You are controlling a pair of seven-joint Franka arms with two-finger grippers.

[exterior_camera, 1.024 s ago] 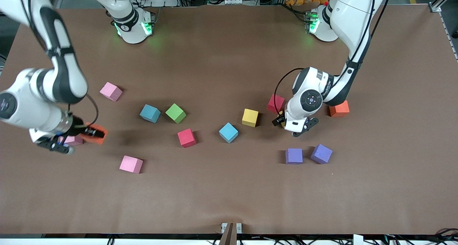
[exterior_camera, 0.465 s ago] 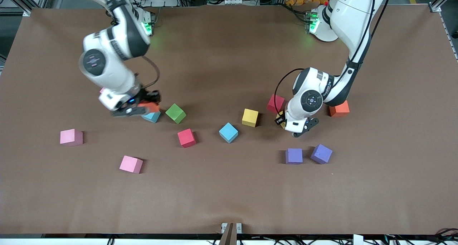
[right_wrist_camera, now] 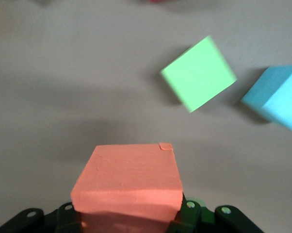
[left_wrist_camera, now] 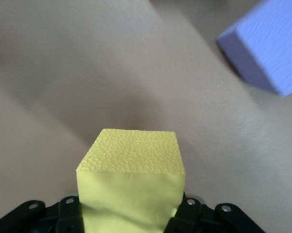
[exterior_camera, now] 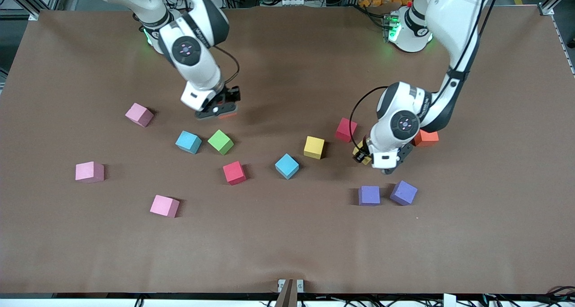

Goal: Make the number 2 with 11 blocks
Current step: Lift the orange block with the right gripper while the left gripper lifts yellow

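My right gripper (exterior_camera: 220, 111) is shut on an orange block (right_wrist_camera: 129, 184) and hangs over the table above the green block (exterior_camera: 220, 142) and a light blue block (exterior_camera: 188, 142). My left gripper (exterior_camera: 370, 158) is shut on a yellow block (left_wrist_camera: 131, 179), low over the table between a red block (exterior_camera: 346, 129) and two purple blocks (exterior_camera: 369, 195) (exterior_camera: 403, 192). Another yellow block (exterior_camera: 314, 147), a light blue one (exterior_camera: 286, 166), a red one (exterior_camera: 234, 172) and an orange one (exterior_camera: 426, 137) lie loose and apart. No number 2 shows.
Three pink blocks (exterior_camera: 139, 114) (exterior_camera: 90, 171) (exterior_camera: 164, 206) lie toward the right arm's end of the table. The orange block on the table sits partly under the left arm's wrist. Bare brown table stretches along the edge nearest the front camera.
The right arm swung from its end of the table toward the middle, carrying the orange block. The left gripper closed on the yellow block and shifted slightly.
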